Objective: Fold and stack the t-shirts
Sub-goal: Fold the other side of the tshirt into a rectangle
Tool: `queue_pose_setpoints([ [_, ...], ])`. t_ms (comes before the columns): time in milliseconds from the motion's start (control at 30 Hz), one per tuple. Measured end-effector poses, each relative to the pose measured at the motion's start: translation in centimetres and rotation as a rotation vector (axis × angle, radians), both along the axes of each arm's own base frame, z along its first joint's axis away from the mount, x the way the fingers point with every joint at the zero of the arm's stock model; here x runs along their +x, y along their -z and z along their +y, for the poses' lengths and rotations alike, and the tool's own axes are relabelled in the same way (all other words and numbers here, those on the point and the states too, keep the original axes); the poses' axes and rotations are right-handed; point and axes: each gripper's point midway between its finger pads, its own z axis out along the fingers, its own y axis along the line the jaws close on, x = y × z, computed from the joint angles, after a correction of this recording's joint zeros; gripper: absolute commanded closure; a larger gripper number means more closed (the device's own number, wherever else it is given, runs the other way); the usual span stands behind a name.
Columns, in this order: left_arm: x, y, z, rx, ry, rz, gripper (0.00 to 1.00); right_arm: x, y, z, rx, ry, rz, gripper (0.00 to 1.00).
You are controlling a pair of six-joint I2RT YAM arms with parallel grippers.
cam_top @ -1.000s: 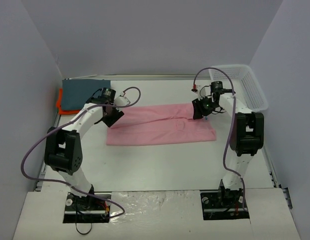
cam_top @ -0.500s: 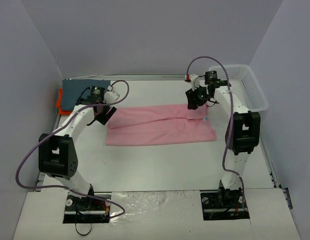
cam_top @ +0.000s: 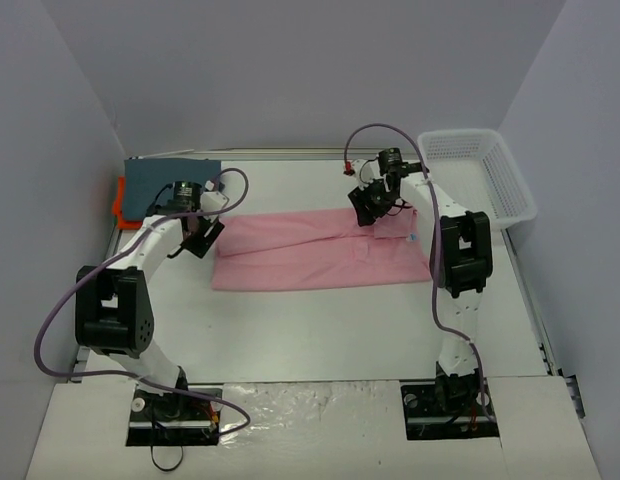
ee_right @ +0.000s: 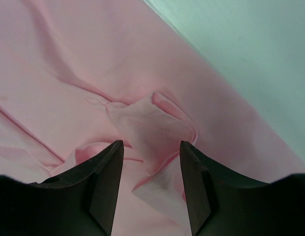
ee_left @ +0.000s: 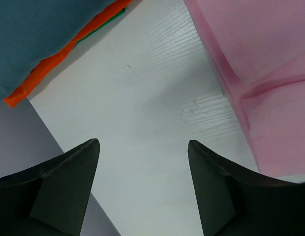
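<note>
- Across the middle of the tabletop (cam_top: 320, 330), nearer the far edge than the near edge: light pink t-shirt (cam_top: 320, 255), folded into a long band running left to right, with a lengthwise crease and the upper layer slanting toward the far right.
- At the far-left corner: dark blue-grey t-shirt (cam_top: 170, 183), laid flat on the bright orange t-shirt (cam_top: 119, 207), with only a narrow orange border exposed along the left side. Separated from the pink t-shirt by a strip of bare tabletop.
- Beside the orange border, in the left wrist view: sliver of green (ee_left: 101, 27), origin not determinable.
- Over that bare strip, between the stack and the left end of the pink t-shirt: left gripper (ee_left: 142, 147), jaws spread wide, nothing between them, touching neither garment.
- Above the far-right portion of the pink t-shirt: right gripper (ee_right: 151, 145), jaws parted to a moderate gap, gripping nothing. Raised pucker of pink cloth visible below, between the dark fingers (ee_right: 106, 187). Contact between fingers and cloth not determinable from the wrist view.
- At the far-right corner, along the right edge: white mesh basket (cam_top: 510, 190), upright, apart from the pink t-shirt.
- Along both arms: purple cables (cam_top: 50, 330), looping from base to wrist.
</note>
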Motion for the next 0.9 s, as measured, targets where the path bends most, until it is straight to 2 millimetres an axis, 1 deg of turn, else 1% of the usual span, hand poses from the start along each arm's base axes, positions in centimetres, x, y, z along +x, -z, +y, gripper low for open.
queue_pose_setpoints([
  [167,0.0,0.3,0.4,-0.005,-0.010,-0.001,0.28,0.5,-0.2,-0.6,-0.035,0.018,-0.019,0.55],
  [400,0.4,0.3,-0.1,-0.031,-0.010,-0.019,0.28,0.9,-0.1,-1.6,-0.086,0.037,-0.035,0.56],
  [500,0.5,0.3,-0.1,-0.036,-0.010,-0.022,0.28,0.9,0.1,-1.9,-0.103,0.041,-0.036,0.58],
  [533,0.5,0.3,-0.2,-0.038,-0.009,-0.021,0.28,0.8,0.2,-2.0,-0.109,0.040,-0.035,0.61],
  [600,0.5,0.4,-0.3,-0.043,-0.009,-0.020,0.28,0.7,0.5,-2.2,-0.121,0.039,-0.031,0.64],
  [633,0.5,0.5,-0.3,-0.045,-0.009,-0.019,0.28,0.5,0.7,-2.3,-0.125,0.039,-0.026,0.68],
  [733,0.5,0.6,-0.4,-0.049,-0.008,-0.015,0.28,0.1,1.2,-2.6,-0.137,0.038,-0.014,0.74],
  [800,0.5,0.7,-0.4,-0.050,-0.008,-0.013,0.28,0.0,1.4,-2.6,-0.141,0.038,-0.010,0.76],
  [900,0.5,0.7,-0.4,-0.050,-0.008,-0.014,0.28,0.0,1.4,-2.7,-0.146,0.040,-0.010,0.84],
])
